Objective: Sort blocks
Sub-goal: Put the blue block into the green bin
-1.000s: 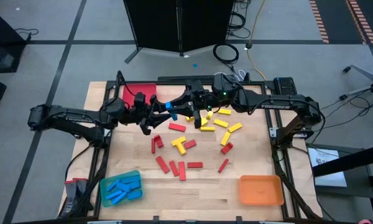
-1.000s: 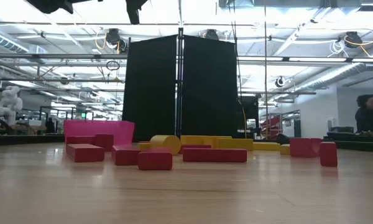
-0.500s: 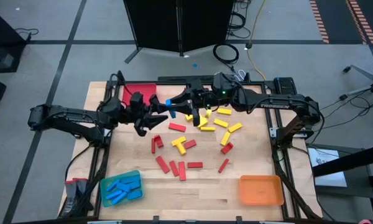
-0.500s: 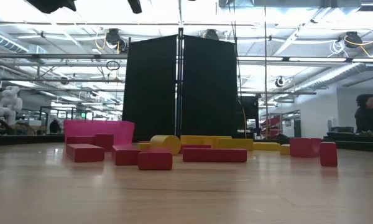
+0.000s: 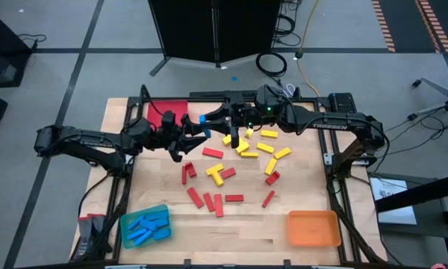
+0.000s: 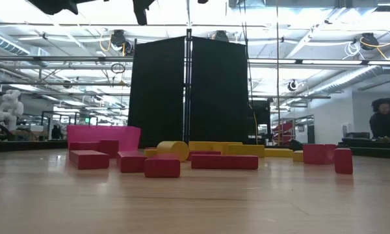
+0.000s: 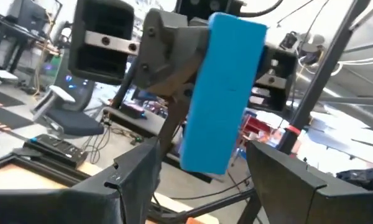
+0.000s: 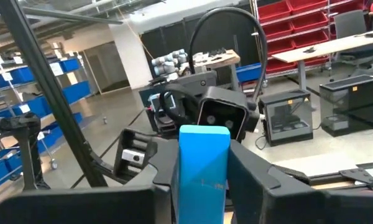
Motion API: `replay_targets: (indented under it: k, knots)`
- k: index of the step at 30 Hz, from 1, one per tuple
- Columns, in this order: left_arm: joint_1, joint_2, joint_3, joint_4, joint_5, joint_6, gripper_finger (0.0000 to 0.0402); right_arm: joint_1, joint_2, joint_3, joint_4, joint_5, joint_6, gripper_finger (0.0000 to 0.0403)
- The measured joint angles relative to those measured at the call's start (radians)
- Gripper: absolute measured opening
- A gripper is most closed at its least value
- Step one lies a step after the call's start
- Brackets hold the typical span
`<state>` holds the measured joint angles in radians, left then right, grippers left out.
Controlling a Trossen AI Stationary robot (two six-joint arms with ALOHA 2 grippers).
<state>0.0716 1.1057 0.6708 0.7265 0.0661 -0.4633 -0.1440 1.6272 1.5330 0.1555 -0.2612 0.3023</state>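
High above the table's far middle, my right gripper point(image 5: 211, 119) is shut on one blue block point(image 5: 204, 118). My left gripper point(image 5: 192, 135) faces it from the left and is open. Its two fingers point(image 7: 133, 183) stand on either side of the block's free end point(image 7: 205, 158), with a gap showing on each side. Several red blocks point(image 5: 209, 198) and yellow blocks point(image 5: 263, 148) lie flat on the wooden table point(image 5: 246, 239). In the low view they show as red blocks point(image 6: 161, 166) and yellow blocks point(image 6: 174, 150). My right gripper pinches the blue block by its two narrow long sides point(image 8: 202, 186), between its two fingers point(image 8: 248, 177). The fingers come level from the table's right and lie across the block. The block sticks out crosswise to the fingertips, lifted clear of the table.
A red tray point(image 5: 169, 112) stands at the far left, a teal tray point(image 5: 127, 224) with blue blocks at the near left and an orange tray point(image 5: 312, 228) at the near right. Bare wood lies along the near edge between the two near trays.
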Motion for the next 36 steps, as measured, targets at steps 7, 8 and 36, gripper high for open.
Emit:
replay_targets:
  k: [7,8,36]
  knots:
    - [0.000,-0.001,0.000,0.007,-0.045,0.033,0.0246,0.000,0.005,0.000,-0.002,-0.002,0.021,0.0081]
    - [0.000,-0.001,0.000,0.007,-0.046,0.033,0.0246,0.000,0.008,0.000,-0.004,-0.003,0.025,0.0081]
    - [0.000,-0.001,0.000,0.000,-0.045,0.089,0.0114,0.000,0.027,0.001,0.008,-0.017,0.049,0.0081]
